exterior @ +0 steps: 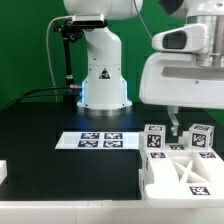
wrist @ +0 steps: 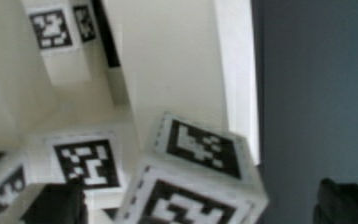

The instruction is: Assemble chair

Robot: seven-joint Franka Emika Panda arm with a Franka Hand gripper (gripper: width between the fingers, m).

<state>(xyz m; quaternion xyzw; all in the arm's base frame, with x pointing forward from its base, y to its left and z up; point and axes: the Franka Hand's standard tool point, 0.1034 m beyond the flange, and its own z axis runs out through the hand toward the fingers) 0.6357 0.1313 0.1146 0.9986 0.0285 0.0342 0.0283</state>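
The chair parts are white blocks with black-and-white tags, clustered at the exterior view's lower right. A slotted flat panel [exterior: 188, 178] lies in front, with square posts [exterior: 155, 139] [exterior: 203, 138] standing behind it. My gripper [exterior: 173, 128] hangs straight down over the right-hand post. In the wrist view a tagged square post [wrist: 190, 150] stands between my dark fingertips [wrist: 55, 205]. There is a gap on each side, so my gripper [wrist: 202, 205] is open and holds nothing. Another tagged part [wrist: 60, 30] lies further off along a white panel [wrist: 167, 60].
The marker board [exterior: 100, 141] lies flat on the black table in front of the robot base [exterior: 104, 80]. A small white piece [exterior: 3, 172] shows at the exterior view's left edge. Dark table [wrist: 318, 90] runs beside the chair parts in the wrist view.
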